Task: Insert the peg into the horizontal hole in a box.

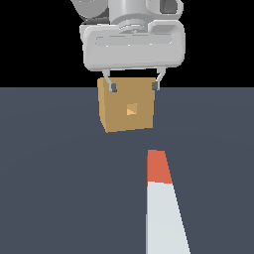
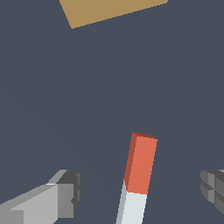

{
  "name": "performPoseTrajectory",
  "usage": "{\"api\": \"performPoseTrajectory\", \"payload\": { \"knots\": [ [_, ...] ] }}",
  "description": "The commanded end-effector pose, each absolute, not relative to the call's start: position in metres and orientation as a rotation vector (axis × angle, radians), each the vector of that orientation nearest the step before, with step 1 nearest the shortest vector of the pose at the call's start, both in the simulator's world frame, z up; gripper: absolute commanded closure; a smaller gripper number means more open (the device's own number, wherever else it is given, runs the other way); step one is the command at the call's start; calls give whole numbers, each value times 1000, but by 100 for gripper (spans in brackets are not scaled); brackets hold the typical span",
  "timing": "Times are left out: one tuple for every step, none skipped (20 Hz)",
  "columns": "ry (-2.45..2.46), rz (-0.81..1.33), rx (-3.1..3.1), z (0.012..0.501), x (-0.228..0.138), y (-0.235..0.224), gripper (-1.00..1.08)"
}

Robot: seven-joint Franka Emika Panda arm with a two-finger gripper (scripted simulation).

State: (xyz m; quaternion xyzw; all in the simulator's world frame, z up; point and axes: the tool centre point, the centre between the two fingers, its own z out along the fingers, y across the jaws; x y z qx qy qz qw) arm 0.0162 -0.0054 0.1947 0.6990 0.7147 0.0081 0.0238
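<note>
One peg, one box, one hole, one gripper spread wide and empty.
The long white square-section peg (image 1: 163, 213) lay on the dark floor, orange-red end pointing far toward the tan-orange cube box (image 1: 127, 105) with its square hole (image 1: 131, 110); grey gripper (image 1: 134, 87) hovered above.

Tan box (image 1: 127, 106) sits on dark grey floor (image 1: 54, 173), its face toward camera with small square hole (image 1: 131, 110) in the centre, lighter orange inside. Gripper (image 1: 134, 87) hangs in front of the box's upper part, fingers spread wide, tips over the box's upper corners, nothing between them. Peg (image 1: 162, 203) lies flat on floor nearer the camera, orange-red end pointing toward box, white part running off the bottom edge. Peg well apart from box, slightly to exterior view's right of hole.
</note>
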Motion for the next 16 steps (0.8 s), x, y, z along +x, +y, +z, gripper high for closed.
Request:
{"api": "performPoseTrajectory", "payload": {
  "knots": [
    [2212, 25, 2163, 195, 16, -5, -92],
    [2212, 25, 2163, 195, 16, -5, -92],
    [2211, 25, 2165, 194, 17, -7, -92],
    [2209, 25, 2168, 192, 17, -9, -92],
    [2207, 24, 2171, 191, 18, -11, -92],
    [2204, 24, 2175, 188, 18, -14, -92],
    [2200, 23, 2180, 186, 19, -18, -92],
    [2196, 22, 2186, 182, 21, -22, -92],
    [2191, 21, 2192, 179, 22, -27, -92],
    [2186, 20, 2200, 175, 23, -33, -92],
    [2180, 19, 2208, 170, 25, -40, -92],
    [2173, 18, 2217, 165, 26, -47, -92],
    [2166, 17, 2227, 159, 28, -54, -92],
    [2158, 16, 2237, 154, 30, -62, -92],
    [2150, 14, 2249, 147, 31, -71, -92],
    [2141, 13, 2261, 141, 33, -80, -92]
  ]
}}
